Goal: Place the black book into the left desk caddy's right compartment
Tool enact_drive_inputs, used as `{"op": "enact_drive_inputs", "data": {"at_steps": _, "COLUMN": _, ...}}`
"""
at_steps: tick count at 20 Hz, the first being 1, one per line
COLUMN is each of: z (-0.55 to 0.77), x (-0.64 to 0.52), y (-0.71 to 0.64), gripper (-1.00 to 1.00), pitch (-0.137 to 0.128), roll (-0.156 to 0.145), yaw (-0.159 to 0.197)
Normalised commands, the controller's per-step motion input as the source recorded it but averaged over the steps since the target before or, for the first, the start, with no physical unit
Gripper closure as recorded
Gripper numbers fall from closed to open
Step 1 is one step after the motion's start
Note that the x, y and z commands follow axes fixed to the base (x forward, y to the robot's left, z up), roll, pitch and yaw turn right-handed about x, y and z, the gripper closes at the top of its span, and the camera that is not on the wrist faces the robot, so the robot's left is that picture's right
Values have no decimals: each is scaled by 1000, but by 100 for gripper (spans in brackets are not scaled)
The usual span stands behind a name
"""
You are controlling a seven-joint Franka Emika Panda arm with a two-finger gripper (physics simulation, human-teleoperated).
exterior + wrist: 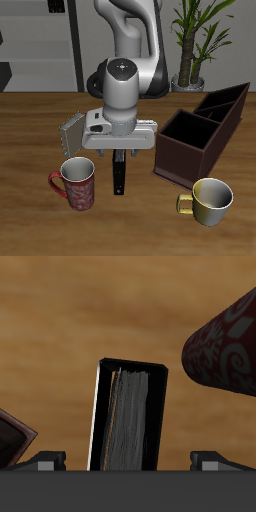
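My gripper is open around the black book, which stands upright below it, on the table between the two mugs. In the wrist view the black book fills the space in front of the gripper, its grey page edge showing. The left desk caddy, a long dark brown open box with dividers, stands beside the gripper, apart from the book. A corner of the caddy shows in the wrist view.
A red patterned mug stands close beside the standing book and also shows in the wrist view. A yellow mug stands near the table's front edge in front of the caddy. A small grey book lies behind the red mug.
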Motion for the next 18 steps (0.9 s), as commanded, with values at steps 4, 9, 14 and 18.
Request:
{"op": "enact_drive_inputs", "data": {"at_steps": 4, "z": -158, "x": -8, "y": -95, "gripper": 100, "pitch": 18, "roll": -15, "yaw": -10}}
{"op": "enact_drive_inputs", "data": {"at_steps": 9, "z": 182, "x": -171, "y": 73, "gripper": 100, "pitch": -28, "roll": 18, "yaw": -7}}
{"op": "enact_drive_inputs", "data": {"at_steps": 14, "z": 436, "x": -178, "y": 110, "gripper": 100, "pitch": -53, "roll": -5, "yaw": -27}}
{"op": "enact_drive_inputs", "data": {"at_steps": 18, "z": 753, "x": -322, "y": 169, "gripper": 100, "pitch": -74, "roll": -17, "yaw": -27}}
